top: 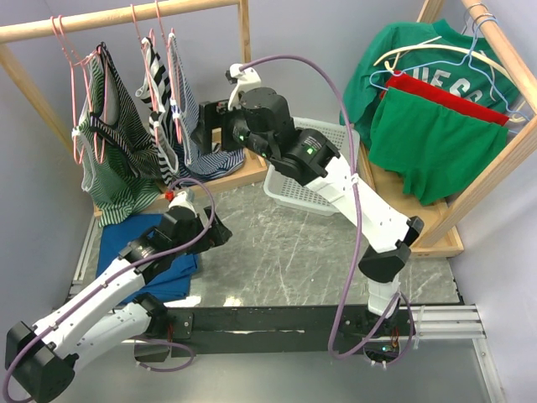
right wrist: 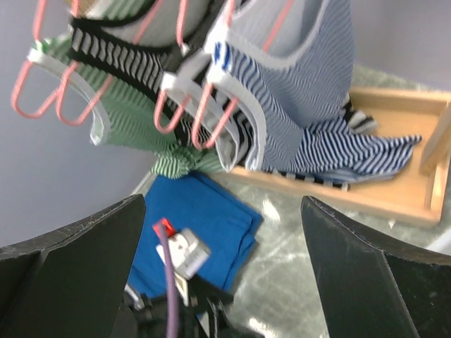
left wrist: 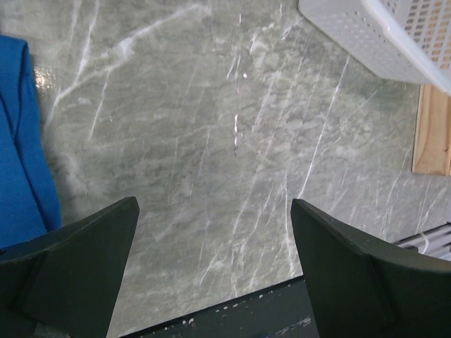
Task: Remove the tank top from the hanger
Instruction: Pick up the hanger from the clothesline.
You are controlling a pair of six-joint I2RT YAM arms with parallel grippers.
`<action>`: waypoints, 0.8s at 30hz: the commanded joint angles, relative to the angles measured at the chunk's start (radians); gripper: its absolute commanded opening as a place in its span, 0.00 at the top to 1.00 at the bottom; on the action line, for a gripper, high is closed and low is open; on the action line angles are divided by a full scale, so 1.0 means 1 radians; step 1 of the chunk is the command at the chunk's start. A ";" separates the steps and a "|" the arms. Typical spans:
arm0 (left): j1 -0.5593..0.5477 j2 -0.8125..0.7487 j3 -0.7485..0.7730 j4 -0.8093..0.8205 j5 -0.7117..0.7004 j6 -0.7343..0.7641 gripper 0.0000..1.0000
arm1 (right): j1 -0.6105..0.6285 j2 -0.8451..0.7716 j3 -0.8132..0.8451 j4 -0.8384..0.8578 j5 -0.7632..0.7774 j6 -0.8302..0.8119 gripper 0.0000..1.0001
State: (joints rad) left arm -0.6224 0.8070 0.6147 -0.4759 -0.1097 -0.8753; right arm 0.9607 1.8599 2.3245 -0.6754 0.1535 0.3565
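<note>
Shows, in the upper left of the overhead view, a blue-and-white striped tank top point(top: 180, 96) hung on a thin pink wire hanger point(top: 159, 23) from a round wooden rail point(top: 117, 18), hem trailing onto the rack's wooden base. To its left, finds a black-and-white striped tank top point(top: 153, 84) and a green-striped tank top point(top: 109, 159), likewise on pink hangers.

Puts the right gripper point(top: 205, 126) raised just right of the blue-striped top, near it but apart; through the right wrist camera, shows jaws spread wide with nothing between them.

Puts the left gripper point(top: 220, 235) low over the grey marble tabletop point(top: 285, 252), lower left of centre, jaws also wide and holding nothing.

Leaves a folded blue cloth point(top: 126, 239) flat at the left and a white perforated plastic basket point(top: 285, 189) right of centre.
</note>
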 commanded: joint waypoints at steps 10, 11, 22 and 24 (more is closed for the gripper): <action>0.007 0.004 0.031 0.022 0.042 0.032 0.04 | 0.010 0.160 0.191 0.258 -0.040 -0.045 0.03; 0.007 0.001 0.036 0.016 0.038 0.035 0.04 | 0.010 0.174 0.197 0.270 -0.037 -0.048 0.04; 0.007 -0.020 0.036 -0.020 0.027 0.041 0.04 | -0.031 0.294 0.233 0.382 0.009 -0.033 0.14; 0.007 -0.023 0.036 -0.029 0.024 0.041 0.04 | -0.039 0.305 0.230 0.401 0.012 -0.031 0.16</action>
State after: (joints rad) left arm -0.6201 0.8024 0.6136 -0.4988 -0.0807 -0.8532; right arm 0.9489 2.1708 2.5004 -0.3908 0.1425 0.3241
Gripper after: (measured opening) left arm 0.963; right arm 0.850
